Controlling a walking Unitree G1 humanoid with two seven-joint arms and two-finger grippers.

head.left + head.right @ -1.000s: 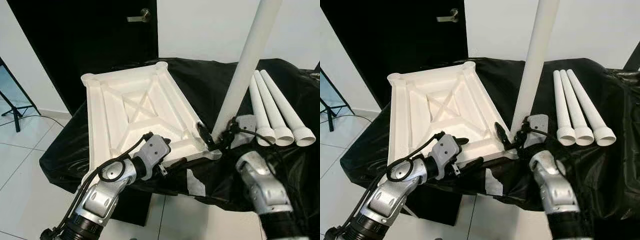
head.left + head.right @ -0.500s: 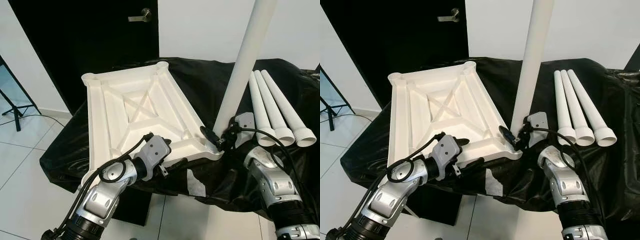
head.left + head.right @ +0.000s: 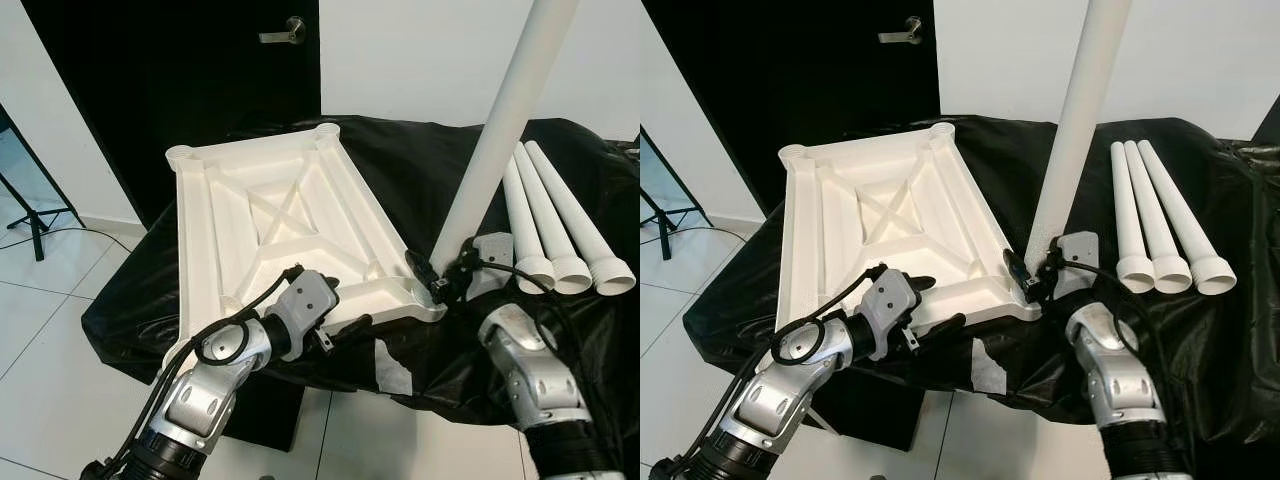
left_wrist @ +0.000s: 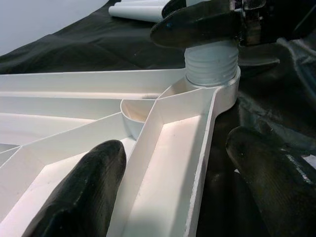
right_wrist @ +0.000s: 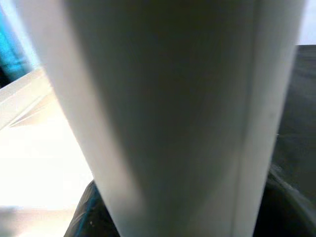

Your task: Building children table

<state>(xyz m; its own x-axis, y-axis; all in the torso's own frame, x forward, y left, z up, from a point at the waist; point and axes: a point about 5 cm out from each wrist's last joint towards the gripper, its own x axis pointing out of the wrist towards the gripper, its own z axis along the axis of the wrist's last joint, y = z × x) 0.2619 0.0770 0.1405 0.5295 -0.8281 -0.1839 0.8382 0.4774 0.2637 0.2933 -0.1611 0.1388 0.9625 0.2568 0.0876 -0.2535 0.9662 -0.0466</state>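
While the white leg stands nearly upright in the right half of the frame, its threaded end sitting in the corner socket of the upside-down tabletop, I've got my right gripper clamped around it just above the threads. So the leg's leaning a bit to the upper right, not quite plumb. It looks like a hollow plastic tube, so light and stiff but pretty slick, and I'd say holding it low near the socket is the way to go since the top would wobble. My left gripper is spread wide, one finger inside the tabletop's rim and one outside, straddling the near edge at the lower centre without actually pinching it. The tabletop is ribbed moulded plastic, rigid enough but it'll probably slide on the black cloth unless I brace it. Three spare legs lie side by side at the right edge, well apart from the tabletop.
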